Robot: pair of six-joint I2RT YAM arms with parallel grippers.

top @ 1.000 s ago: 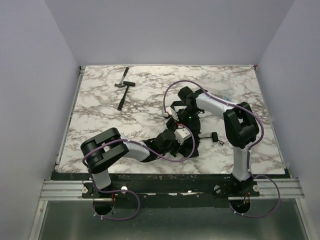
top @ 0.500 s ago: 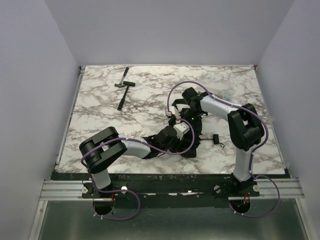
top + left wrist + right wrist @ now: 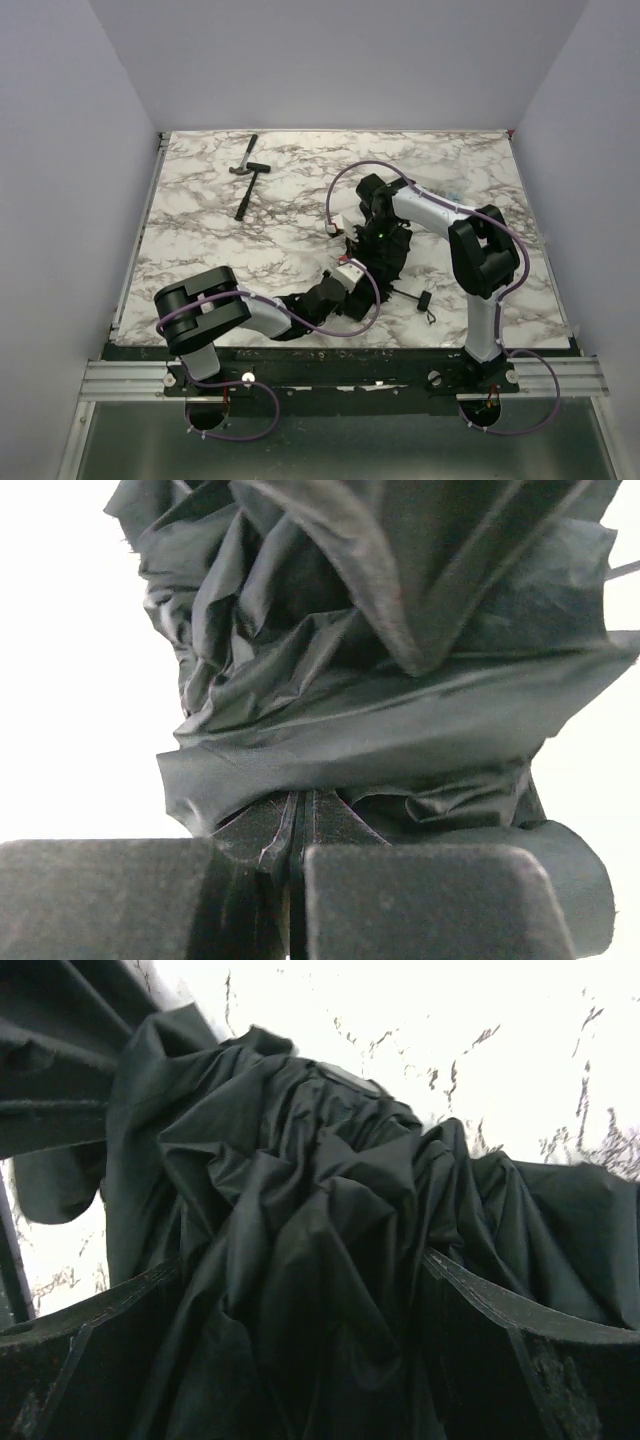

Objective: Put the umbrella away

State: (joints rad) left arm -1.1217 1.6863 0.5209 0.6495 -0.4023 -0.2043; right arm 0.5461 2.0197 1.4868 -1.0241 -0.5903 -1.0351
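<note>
**Top external view.** A black compact umbrella [image 3: 392, 262] of crumpled matte fabric is found lying on the white marble-patterned counter [image 3: 200, 230]. It is directly beneath the right hand [image 3: 380, 238] and just ahead of the left hand [image 3: 352, 285]. Its small black handle [image 3: 425, 300] with strap is seen to the right of the left hand, apart from both hands. A black-handled hammer [image 3: 246, 178] is noted well away from both hands, at the far left.

**Left wrist view.** The left hand [image 3: 298, 880] is seen clenched. Its dark fingers [image 3: 130, 900] are pressed together on a thin fold of the umbrella [image 3: 380, 680], and the canopy is bunched just beyond the fingertips.

**Right wrist view.** The right hand [image 3: 300, 1360] is seen released, its fingers [image 3: 80, 1360] spread wide. The umbrella fabric [image 3: 300, 1210] is heaped between them.
</note>
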